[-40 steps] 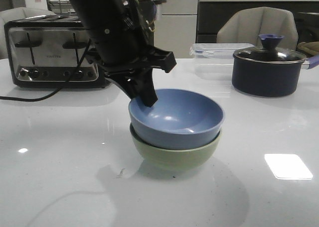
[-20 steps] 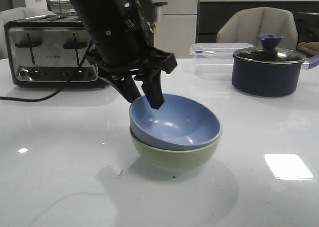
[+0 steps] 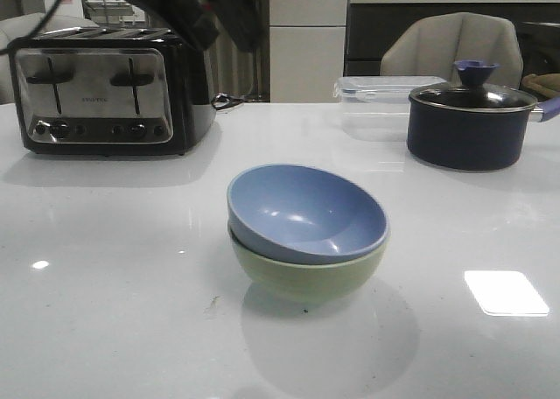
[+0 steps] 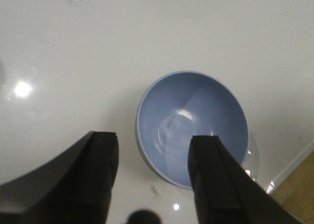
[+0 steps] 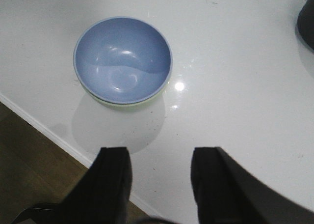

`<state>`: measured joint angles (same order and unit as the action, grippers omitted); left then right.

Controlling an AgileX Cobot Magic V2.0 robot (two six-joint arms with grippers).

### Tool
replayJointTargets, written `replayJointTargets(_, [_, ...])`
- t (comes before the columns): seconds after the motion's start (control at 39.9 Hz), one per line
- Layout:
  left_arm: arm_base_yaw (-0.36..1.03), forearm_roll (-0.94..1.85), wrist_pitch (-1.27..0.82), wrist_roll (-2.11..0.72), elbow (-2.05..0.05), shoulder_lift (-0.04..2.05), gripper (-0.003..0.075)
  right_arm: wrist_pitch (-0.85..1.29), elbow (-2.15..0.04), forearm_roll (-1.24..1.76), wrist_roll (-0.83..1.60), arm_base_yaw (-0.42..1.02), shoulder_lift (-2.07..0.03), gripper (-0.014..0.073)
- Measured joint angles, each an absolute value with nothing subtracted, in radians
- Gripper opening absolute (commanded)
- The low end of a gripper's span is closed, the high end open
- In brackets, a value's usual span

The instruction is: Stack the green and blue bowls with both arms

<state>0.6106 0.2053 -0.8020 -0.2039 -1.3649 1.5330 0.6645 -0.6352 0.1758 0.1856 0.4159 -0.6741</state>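
Observation:
The dusty blue bowl (image 3: 308, 211) sits nested inside the pale green bowl (image 3: 306, 275) in the middle of the white table. It also shows in the left wrist view (image 4: 194, 121) and the right wrist view (image 5: 122, 59), where a sliver of the green bowl (image 5: 128, 105) peeks out below it. My left gripper (image 4: 154, 140) is open and empty, high above the bowls; in the front view only a blurred part of the left arm (image 3: 188, 5) shows at the top left. My right gripper (image 5: 159, 153) is open and empty, above the table's near edge, apart from the bowls.
A black and steel toaster (image 3: 96, 88) stands at the back left. A dark navy pot with a glass lid (image 3: 472, 123) stands at the back right, a clear plastic box (image 3: 381, 93) behind it. The table's front edge (image 5: 49, 130) shows in the right wrist view.
My left gripper has let go of the blue bowl's rim and risen up and away to the top left. The blue bowl now rests in the green bowl.

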Motion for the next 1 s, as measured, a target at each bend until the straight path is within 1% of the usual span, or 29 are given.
replayJointTargets(0.58, [0.611, 0.160, -0.804, -0.204, -0.900, 1.018, 0.0404, 0.665, -0.635, 0.176, 0.186, 0.416, -0.674, 0.0415])
replayJointTargets(0.8, [0.611, 0.064, -0.804, -0.160, -0.782, 0.847, 0.0404, 0.687, -0.635, 0.156, 0.184, 0.416, -0.674, 0.0415])
replayJointTargets(1.0, [0.611, -0.017, -0.808, -0.082, -0.725, 0.722, 0.0404, 0.730, -0.635, 0.122, 0.148, 0.389, -0.674, 0.0415])
